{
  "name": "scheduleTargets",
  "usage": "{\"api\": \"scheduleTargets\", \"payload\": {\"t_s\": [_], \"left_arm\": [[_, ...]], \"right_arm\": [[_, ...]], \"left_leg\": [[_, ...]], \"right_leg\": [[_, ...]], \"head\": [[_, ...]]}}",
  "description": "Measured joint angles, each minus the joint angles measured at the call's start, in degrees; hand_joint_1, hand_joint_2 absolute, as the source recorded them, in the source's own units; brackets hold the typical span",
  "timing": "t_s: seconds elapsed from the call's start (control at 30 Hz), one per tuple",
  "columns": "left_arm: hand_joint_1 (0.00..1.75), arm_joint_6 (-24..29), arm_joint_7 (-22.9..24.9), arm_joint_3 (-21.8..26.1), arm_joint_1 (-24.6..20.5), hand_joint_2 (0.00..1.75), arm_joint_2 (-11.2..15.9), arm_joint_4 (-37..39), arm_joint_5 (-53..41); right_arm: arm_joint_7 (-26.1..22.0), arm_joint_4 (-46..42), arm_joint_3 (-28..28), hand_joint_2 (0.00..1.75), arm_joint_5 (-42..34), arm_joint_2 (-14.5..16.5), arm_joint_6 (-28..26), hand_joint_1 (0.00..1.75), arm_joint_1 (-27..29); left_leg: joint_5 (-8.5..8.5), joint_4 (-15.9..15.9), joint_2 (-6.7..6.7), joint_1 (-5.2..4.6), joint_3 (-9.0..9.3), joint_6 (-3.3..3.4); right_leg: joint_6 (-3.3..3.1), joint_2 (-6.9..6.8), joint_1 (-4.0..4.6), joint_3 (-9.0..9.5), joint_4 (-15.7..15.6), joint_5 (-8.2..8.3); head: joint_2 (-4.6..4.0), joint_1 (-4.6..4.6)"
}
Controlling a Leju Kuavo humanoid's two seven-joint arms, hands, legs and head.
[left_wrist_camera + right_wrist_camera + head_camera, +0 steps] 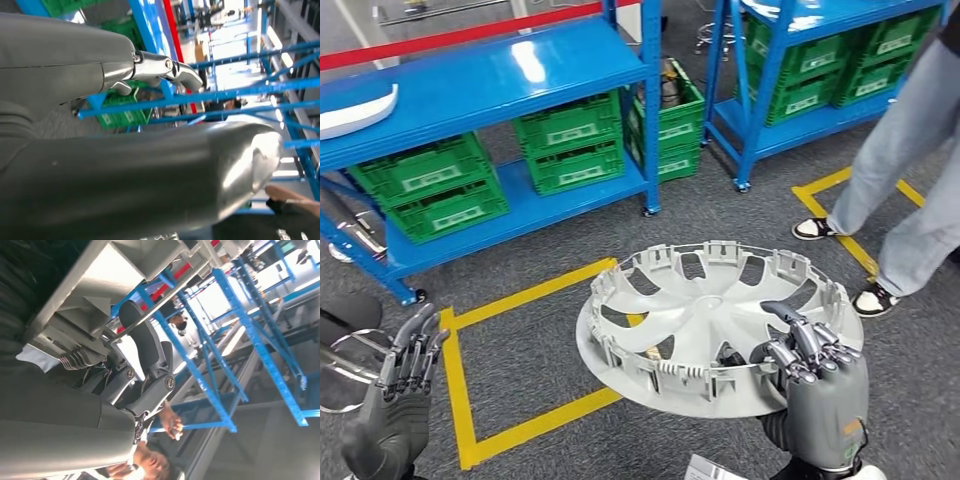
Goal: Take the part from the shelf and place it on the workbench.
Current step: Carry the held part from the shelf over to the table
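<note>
Over the floor, the right hand (814, 385) grips the big wheel cover (712, 325) flat so it won't slip, while the left hand (399, 385) hangs empty, fingers apart.

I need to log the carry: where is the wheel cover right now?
In the head view the wheel cover is held flat in the right hand, above the grey floor by the yellow tape, in front of the blue shelves.

Wheel cover (712, 320) in right hand (818, 395): matt grey plastic. Beyond it, shelf (486, 70) was glossy blue painted metal, crates (569, 140) green plastic.
</note>
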Motion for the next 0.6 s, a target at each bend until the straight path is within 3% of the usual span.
{"api": "scheduleTargets", "payload": {"t_s": [0.03, 0.07, 0.13, 0.2, 0.27, 0.33, 0.4, 0.47, 0.53, 0.57, 0.6], "left_arm": [[0.00, 0.00, 0.01, 0.00, 0.03, 0.00, 0.00, 0.01, -0.06], [0.00, 0.00, 0.00, 0.00, 0.03, 0.00, 0.00, 0.01, -0.17], [0.00, -0.01, -0.06, 0.01, 0.04, 0.00, 0.00, 0.02, -0.41], [0.00, -0.02, -0.19, 0.01, 0.05, 0.00, -0.01, 0.01, -0.59], [0.00, -0.02, -0.31, 0.01, 0.09, 0.00, -0.01, 0.01, -0.68], [0.00, -0.01, -0.44, -0.02, 0.10, 0.00, -0.02, 0.02, -0.73], [0.00, -0.02, -0.66, -0.11, 0.09, 0.00, -0.08, 0.01, -0.84], [0.00, -0.01, -0.85, -0.16, 0.24, 0.00, -0.13, 0.01, -1.01], [0.00, 0.12, -1.09, -0.17, 0.37, 0.00, -0.08, 0.05, -1.13], [0.00, 0.25, -1.32, -0.19, 0.38, 0.00, 0.04, 0.10, -1.17], [0.00, 0.41, -1.62, -0.20, 0.34, 0.00, 0.23, 0.17, -1.17]], "right_arm": [[-0.14, 0.01, 0.00, 1.75, -0.19, -0.01, 0.01, 1.75, 0.06], [-0.28, 0.01, 0.00, 1.75, -0.35, -0.01, -0.01, 1.75, 0.14], [-0.48, 0.01, 0.00, 1.75, -0.63, -0.01, -0.08, 1.75, 0.34], [-0.66, 0.01, 0.00, 1.75, -0.81, -0.01, -0.18, 1.75, 0.56], [-0.75, 0.01, 0.00, 1.75, -0.88, -0.01, -0.23, 1.75, 0.84], [-0.86, 0.00, 0.00, 1.75, -0.90, -0.03, -0.30, 1.75, 1.28], [-1.04, -0.01, -0.01, 1.75, -0.91, -0.12, -0.40, 1.75, 1.74], [-1.21, -0.01, -0.02, 1.75, -0.93, -0.21, -0.45, 1.75, 1.93], [-1.32, 0.00, -0.02, 1.75, -0.99, -0.27, -0.45, 1.75, 2.03], [-1.39, 0.01, -0.02, 1.75, -1.03, -0.29, -0.45, 1.75, 2.11], [-1.49, 0.01, -0.03, 1.75, -1.07, -0.32, -0.45, 1.75, 2.19]], "left_leg": [[-0.53, 2.42, -0.13, 0.00, -1.06, 0.03], [0.12, 2.72, -0.21, 0.00, -1.16, 0.13], [4.14, -3.32, -1.15, 0.01, 1.65, 0.58], [7.07, -10.83, -4.01, 0.13, 4.92, 1.22], [7.41, -13.60, -5.55, 0.06, 5.90, 1.57], [7.76, -14.12, -4.33, -0.04, 5.94, 1.89], [8.23, -14.78, -2.73, 0.12, 6.11, 2.45], [8.38, -15.04, -1.01, 0.12, 6.09, 2.77], [8.35, -14.97, 0.78, 0.03, 5.94, 2.83], [8.32, -14.94, 1.65, 0.01, 5.91, 2.82], [8.27, -14.89, 2.45, 0.01, 5.91, 2.74]], "right_leg": [[-0.04, 0.74, 0.04, -0.13, 0.07, 0.07], [-0.03, 1.51, 0.06, -0.19, 0.15, 0.12], [0.08, 3.08, 0.07, -0.20, 0.33, 0.21], [0.49, 4.50, 0.03, -0.48, 0.57, 0.36], [1.26, 5.78, -0.25, -1.16, 0.66, 0.70], [2.08, 6.74, -0.56, -1.88, 0.59, 1.05], [2.62, 4.47, -0.43, -3.15, 2.38, -0.16], [3.07, 0.83, -0.28, -6.02, 8.49, -3.80], [3.52, -0.38, -0.39, -8.90, 15.23, -6.86], [3.65, -0.57, -0.44, -9.15, 16.33, -7.00], [3.71, -0.81, -0.49, -8.14, 14.99, -6.04]], "head": [[0.00, -0.01], [0.00, 0.00], [0.00, -0.01], [0.00, 0.06], [0.00, 0.10], [0.00, 0.09], [0.00, 0.30], [0.00, 0.57], [0.00, 0.66], [0.00, 0.65], [0.00, 0.66]]}}
